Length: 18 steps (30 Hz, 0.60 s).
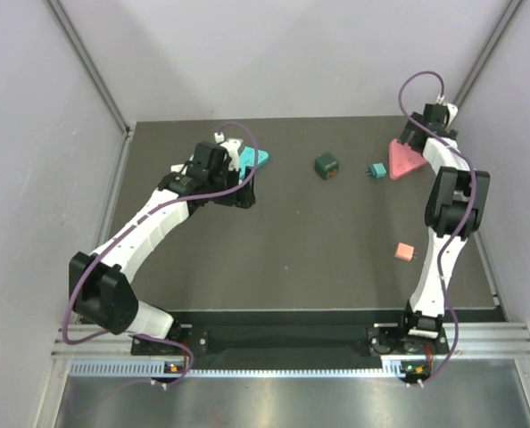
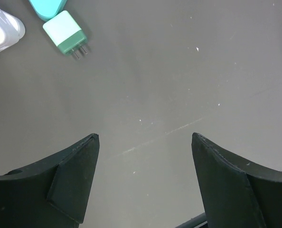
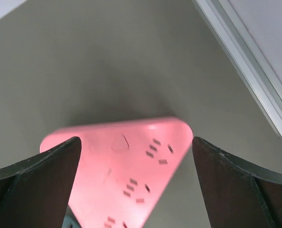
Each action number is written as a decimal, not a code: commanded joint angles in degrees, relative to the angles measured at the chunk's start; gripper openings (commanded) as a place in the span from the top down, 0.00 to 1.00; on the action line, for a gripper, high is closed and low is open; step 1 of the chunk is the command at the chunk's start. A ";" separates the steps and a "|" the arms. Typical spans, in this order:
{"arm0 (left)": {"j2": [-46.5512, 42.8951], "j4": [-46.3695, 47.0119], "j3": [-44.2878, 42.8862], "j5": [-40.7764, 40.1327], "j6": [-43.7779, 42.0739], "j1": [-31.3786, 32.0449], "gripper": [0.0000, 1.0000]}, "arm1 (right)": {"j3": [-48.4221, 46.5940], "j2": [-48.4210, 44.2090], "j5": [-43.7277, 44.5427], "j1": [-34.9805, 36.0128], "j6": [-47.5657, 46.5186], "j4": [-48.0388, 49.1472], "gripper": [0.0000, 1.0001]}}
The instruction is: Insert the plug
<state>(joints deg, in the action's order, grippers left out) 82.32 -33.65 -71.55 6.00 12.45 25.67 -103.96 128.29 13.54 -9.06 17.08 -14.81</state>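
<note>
The left claw (image 2: 145, 137) hangs released over bare desk (image 2: 179, 71). Beyond it lies a mint plug (image 2: 65, 33), prongs toward the claw, just beside a teal power strip (image 2: 47, 7) cut off by the frame. The right claw (image 3: 135, 140), also spread, hovers over a blurred pink triangular strip (image 3: 126, 171). A dark green block (image 1: 327, 166) and a salmon plug (image 1: 405, 252) lie apart.

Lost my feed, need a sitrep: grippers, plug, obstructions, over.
Left gripper open, empty, mint plug loose ahead. Right gripper open, hovering over pink power strip. Visible sockets empty, unobstructed.
</note>
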 commanded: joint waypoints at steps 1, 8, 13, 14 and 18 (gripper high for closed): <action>-0.41 2.98 0.27 0.50 -1.11 0.26 0.17 | -5.98 3.88 -3.78 0.01 -2.05 3.12 0.00; -0.32 2.80 0.27 -1.51 -1.55 0.34 0.18 | -6.90 6.19 -10.28 0.01 -2.49 -1.89 0.04; -1.73 2.27 0.18 -2.04 -1.55 0.43 0.19 | 3.23 -1.97 -13.36 2.11 -8.97 0.31 0.06; -2.25 2.18 0.09 -2.13 -1.46 0.52 0.19 | 5.50 -2.86 -12.49 2.73 -9.95 -0.13 0.06; -3.83 1.39 -0.35 -2.05 -1.20 0.87 0.19 | 11.14 -7.08 -11.26 5.80 -11.28 -3.54 0.06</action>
<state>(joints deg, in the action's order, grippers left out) 82.00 -33.43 -71.44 4.45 11.84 26.06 -96.71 124.92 2.74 -6.37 9.96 -11.97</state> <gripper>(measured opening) 0.814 0.941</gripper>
